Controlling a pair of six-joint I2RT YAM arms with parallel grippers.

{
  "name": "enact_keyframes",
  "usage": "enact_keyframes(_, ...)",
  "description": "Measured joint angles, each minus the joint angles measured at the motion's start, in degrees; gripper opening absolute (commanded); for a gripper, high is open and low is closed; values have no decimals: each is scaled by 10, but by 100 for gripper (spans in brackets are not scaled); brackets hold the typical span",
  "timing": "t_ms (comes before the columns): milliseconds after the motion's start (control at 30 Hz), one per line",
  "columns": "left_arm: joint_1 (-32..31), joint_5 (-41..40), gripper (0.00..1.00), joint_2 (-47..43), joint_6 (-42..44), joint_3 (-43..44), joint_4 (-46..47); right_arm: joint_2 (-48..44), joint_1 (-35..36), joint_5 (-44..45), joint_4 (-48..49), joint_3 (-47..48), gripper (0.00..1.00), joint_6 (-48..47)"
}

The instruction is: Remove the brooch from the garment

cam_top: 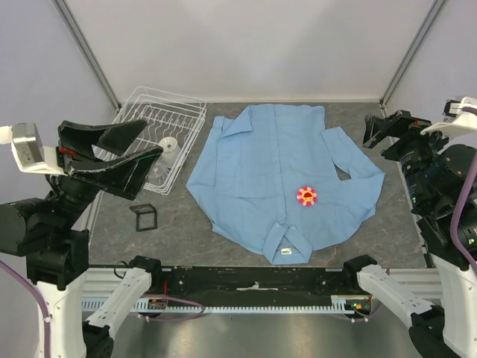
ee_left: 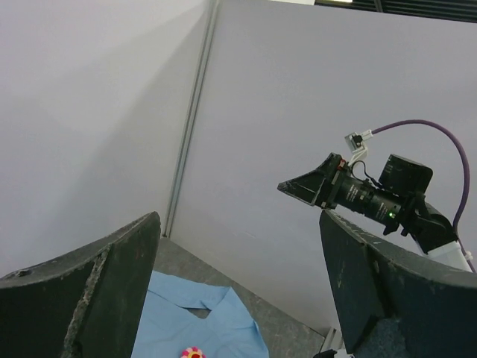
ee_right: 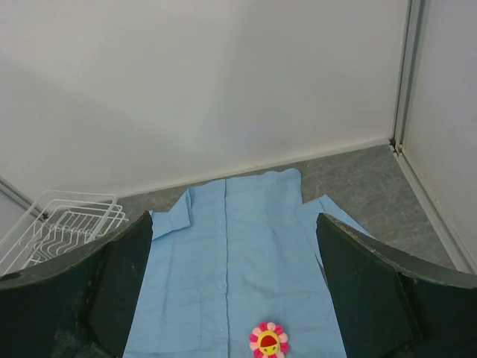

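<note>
View from the left gripper [ee_left: 240, 224]: its two dark fingers [ee_left: 112, 287] rise at lower left and lower right, spread wide apart. Low between them, part of the light blue shirt [ee_left: 201, 317] lies on the grey desk [ee_left: 276, 322], the pink-and-yellow brooch [ee_left: 192, 353] cut off by the bottom edge. Higher up, the right gripper [ee_left: 307, 186] hangs before pale wall panels [ee_left: 97, 112], a purple cable [ee_left: 440, 134] looping behind it

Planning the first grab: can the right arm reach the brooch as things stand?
Probably yes. The brooch lies exposed on the shirt, nothing covering it, and the right claw hangs open beside the shirt.
</note>
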Motion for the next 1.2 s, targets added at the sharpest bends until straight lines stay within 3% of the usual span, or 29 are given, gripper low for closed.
enact_keyframes(167, 0, 16, 92, 9, 0, -18, -7, 19, 0, -1, -16, -13, 98, 5)
enact_keyframes(300, 0, 43, 89, 30, -4, -63, -9, 30, 0, -1, -19, -80, 98, 24)
enact_keyframes(467, -3, 78, 78, 100, -24, -148, -19, 106, 0, 0, -13, -187, 98, 65)
enact_keyframes(600, -79, 65, 78, 174, -28, -226, -33, 209, 0, -11, 31, -303, 98, 87)
enact_keyframes(700, -174, 32, 71, 223, -24, -266, -45, 266, 0, -18, 52, -368, 86, 93)
enact_keyframes(833, -262, -15, 46, 289, -12, -285, -42, 341, 0, -27, 91, -398, 65, 94)
enact_keyframes(1000, -314, -70, 45, 374, -5, -300, -12, 370, 10, -32, 135, -418, 61, 94)
enact_keyframes(1200, -356, -100, 45, 400, -6, -349, 40, 369, 55, -29, 175, -434, 60, 96)
